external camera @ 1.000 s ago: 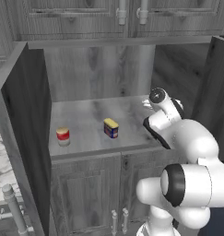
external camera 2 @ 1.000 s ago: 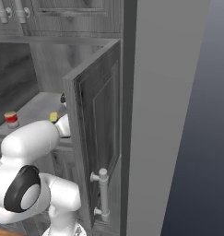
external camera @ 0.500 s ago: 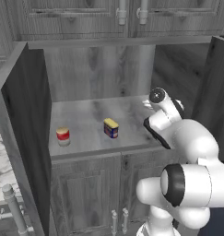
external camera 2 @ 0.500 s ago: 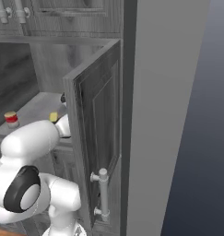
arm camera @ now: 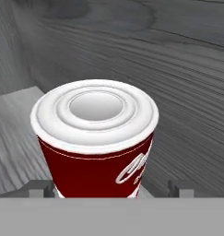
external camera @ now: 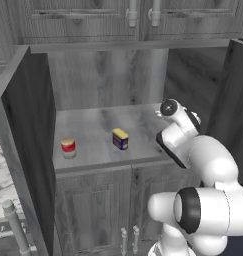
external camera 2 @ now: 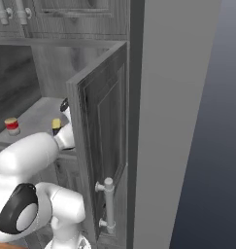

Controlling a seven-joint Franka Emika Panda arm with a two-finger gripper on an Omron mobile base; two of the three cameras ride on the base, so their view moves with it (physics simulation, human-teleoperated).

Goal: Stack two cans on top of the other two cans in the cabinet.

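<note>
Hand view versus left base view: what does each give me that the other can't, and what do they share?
Hand view: a red can with a white top, close up, between the open tool's fingertips. Left base view: a pale red-topped can and a blue yellow-topped can standing apart on the shelf, neither stacked, plus the arm. Shared: the grey cabinet interior.

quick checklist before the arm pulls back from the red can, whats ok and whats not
1. Gripper open, fingertips either side of the red can: ok.
2. Red can upright: ok.
3. Red can resting on another can: cannot tell, its base is hidden.
4. Blue can with yellow top stacked: not ok, alone on the cabinet shelf.
5. Pale can with red top free to receive a can: ok.
6. Side door open: ok.
</note>
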